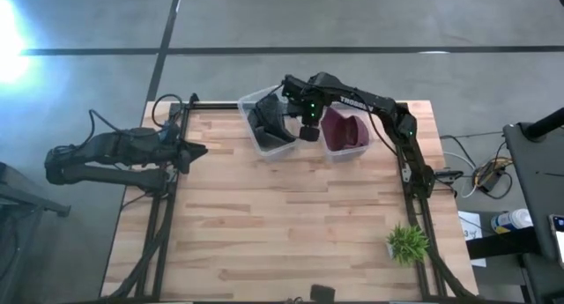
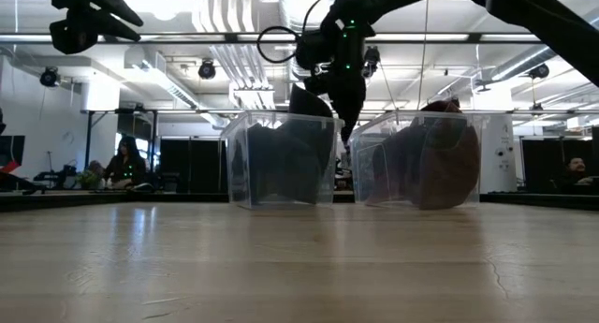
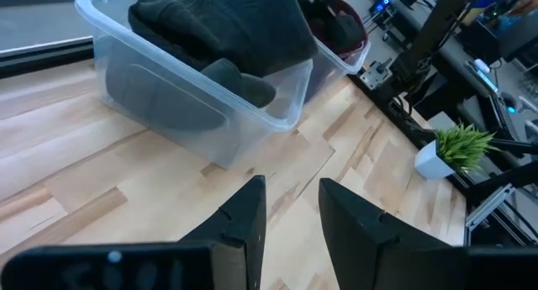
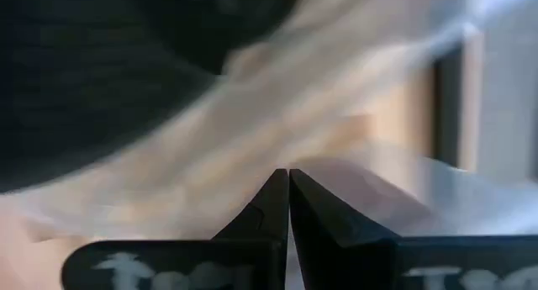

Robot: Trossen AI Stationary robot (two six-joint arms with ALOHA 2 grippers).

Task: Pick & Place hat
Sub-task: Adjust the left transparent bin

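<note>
A dark hat (image 1: 269, 123) lies crumpled in the left clear bin (image 1: 250, 101), and part of it sticks up above the rim (image 2: 309, 100). A maroon hat (image 1: 342, 128) sits in the right clear bin (image 1: 354, 152). My right gripper (image 1: 308, 133) hangs between the two bins (image 2: 348, 126), fingers pointing down and shut with nothing between them (image 4: 288, 182); the dark hat (image 4: 101, 71) shows beside it. My left gripper (image 1: 198, 151) waits open at the table's left edge (image 3: 290, 202), facing the bins.
Both bins stand side by side at the table's far edge. A small potted plant (image 1: 407, 242) sits near the right edge, toward the near side. The black frame rails (image 1: 167, 207) run along the left and right edges. Bare wood (image 1: 282, 225) spans the middle and near part.
</note>
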